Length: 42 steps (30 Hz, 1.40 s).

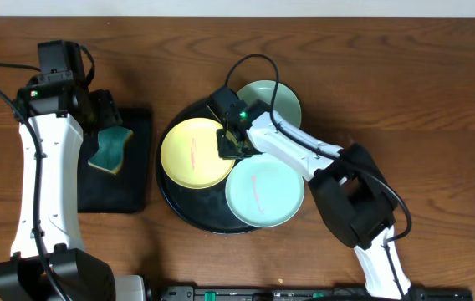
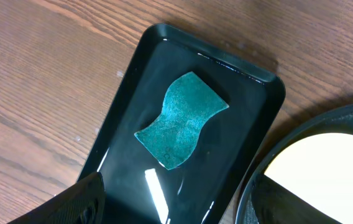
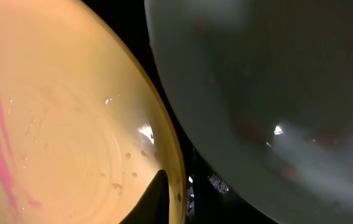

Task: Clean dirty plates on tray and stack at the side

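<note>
The yellow plate (image 1: 192,155), streaked pink, lies on the left of the round tray (image 1: 183,207). A near mint plate (image 1: 264,194) and a far mint plate (image 1: 275,99) lie to its right. The right jaws sit at its right rim, one fingertip (image 3: 155,199) inside the rim; they are nearly closed. The left jaws gape wide and empty over the sponge (image 2: 183,121) in the rectangular tray (image 2: 245,118) on the desk (image 1: 438,84).

teal sponge (image 2: 181,121) on rectangular black tray (image 2: 130,93), pale yellow plate (image 2: 335,171) in round tray (image 2: 301,132)
</note>
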Each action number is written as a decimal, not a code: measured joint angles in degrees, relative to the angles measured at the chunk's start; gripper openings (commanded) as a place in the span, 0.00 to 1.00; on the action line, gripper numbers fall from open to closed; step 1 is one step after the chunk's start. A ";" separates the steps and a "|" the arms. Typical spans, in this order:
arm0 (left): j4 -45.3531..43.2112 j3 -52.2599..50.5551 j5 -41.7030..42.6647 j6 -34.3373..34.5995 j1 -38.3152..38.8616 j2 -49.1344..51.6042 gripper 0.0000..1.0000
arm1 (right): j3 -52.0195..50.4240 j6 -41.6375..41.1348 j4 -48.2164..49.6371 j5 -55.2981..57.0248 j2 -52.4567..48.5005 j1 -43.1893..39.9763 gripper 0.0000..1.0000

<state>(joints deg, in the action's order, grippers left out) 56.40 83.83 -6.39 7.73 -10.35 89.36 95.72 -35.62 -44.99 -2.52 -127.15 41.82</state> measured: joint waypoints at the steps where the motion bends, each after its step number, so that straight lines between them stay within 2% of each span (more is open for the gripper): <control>1: 0.00 0.00 0.00 0.00 0.00 0.00 0.76 | 0.00 0.00 0.07 0.00 -0.20 0.00 0.08; 3: -0.15 -0.20 0.00 0.00 0.00 0.00 0.76 | 0.13 -0.04 0.42 -0.35 -0.63 0.00 0.01; 8: -1.27 -2.67 0.00 0.00 0.00 0.31 0.73 | 0.70 -0.44 0.42 -0.46 -0.68 -0.04 0.01; 12: -2.49 -4.13 0.00 -1.22 0.00 2.12 0.63 | 0.70 -0.42 0.44 -0.48 -0.70 -0.04 0.01; 19: -2.82 -4.70 0.00 -8.98 0.00 9.88 0.63 | 0.70 -0.15 0.46 -0.52 -0.70 -0.07 0.01; 28: -3.76 -4.74 0.02 -16.41 -0.02 20.41 0.58 | 0.70 0.24 0.44 -0.52 -0.70 -0.07 0.01; 35: -7.37 -4.76 0.50 -19.45 -1.27 25.09 0.56 | 0.70 0.31 0.44 -0.55 -0.70 -0.07 0.02; 42: -8.83 -4.76 1.11 -20.24 -2.99 25.53 0.55 | 0.70 0.48 0.44 -0.57 -0.70 -0.07 0.02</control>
<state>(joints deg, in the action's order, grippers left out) 47.57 79.07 -5.28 -12.51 -13.34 114.89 96.42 -35.14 -44.56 -3.09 -127.85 41.76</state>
